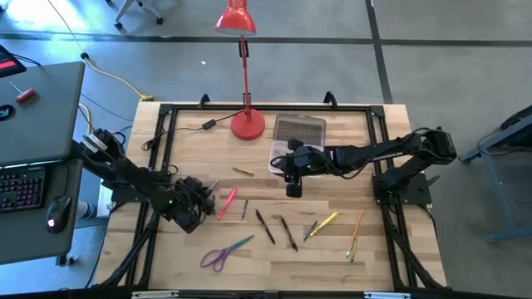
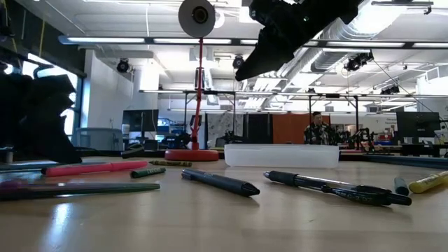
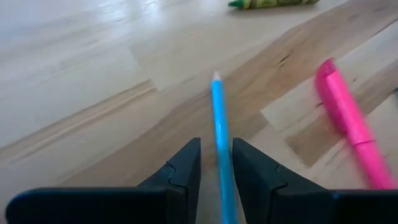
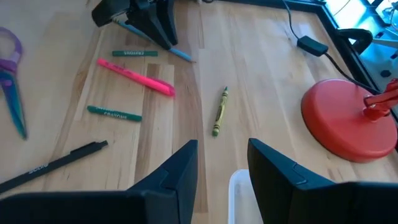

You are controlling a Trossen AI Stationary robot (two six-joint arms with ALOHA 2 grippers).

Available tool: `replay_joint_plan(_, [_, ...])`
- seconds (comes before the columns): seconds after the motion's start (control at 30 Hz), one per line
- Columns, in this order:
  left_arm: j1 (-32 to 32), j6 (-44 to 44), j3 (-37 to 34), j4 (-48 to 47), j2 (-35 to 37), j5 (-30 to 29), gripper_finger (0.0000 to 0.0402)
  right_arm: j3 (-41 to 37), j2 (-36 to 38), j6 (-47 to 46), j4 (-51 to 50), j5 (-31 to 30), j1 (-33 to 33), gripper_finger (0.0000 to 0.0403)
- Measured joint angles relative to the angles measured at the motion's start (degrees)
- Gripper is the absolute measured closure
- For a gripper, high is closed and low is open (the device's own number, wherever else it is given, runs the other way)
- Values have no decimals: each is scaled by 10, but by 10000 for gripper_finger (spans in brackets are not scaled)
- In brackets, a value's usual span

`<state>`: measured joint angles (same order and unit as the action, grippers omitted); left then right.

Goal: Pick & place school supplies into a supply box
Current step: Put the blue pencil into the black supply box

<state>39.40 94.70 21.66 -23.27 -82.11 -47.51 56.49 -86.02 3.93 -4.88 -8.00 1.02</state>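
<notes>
I have my left gripper (image 1: 202, 196) low over the table's left half, jaws part open around a thin blue pencil (image 3: 219, 134) that runs out between my fingers (image 3: 184, 163) with its tip pointing ahead. I will hold it near its back end, so the free length can go into the box first. Just beside it on the wood lie a pink highlighter (image 1: 227, 202) and a green crayon (image 1: 244, 208), both loose and still to be collected. Nearer the front edge sit the purple-handled scissors (image 1: 218, 257).

Across the middle of the table, toward the front, lie two black pens (image 1: 265, 226), then a yellow marker (image 1: 321, 223) and an orange pencil (image 1: 356, 232) toward the right. All are spread apart, which leaves room for a grasp on each.

The supply box (image 1: 284, 160) stands toward the back edge beside the red lamp base (image 1: 248, 125), its lid (image 1: 300, 129) tipped back so the tray is open from above. My right gripper (image 1: 293, 189) hangs just in front of the box, jaws apart and empty, waiting.
</notes>
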Motion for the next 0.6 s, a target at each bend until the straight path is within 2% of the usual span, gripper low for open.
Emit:
replay_joint_plan(0.13, [1, 0, -14, 36, -45, -16, 277, 0, 0, 0, -13, 0, 0, 284])
replay_joint_plan(0.33, [1, 0, -22, 106, -134, -103, 277, 0, 0, -4, -34, 0, 0, 284])
replay_joint_plan(0.6, [1, 18, -22, 175, -229, -166, 278, 0, 0, -4, -59, 10, 1, 284])
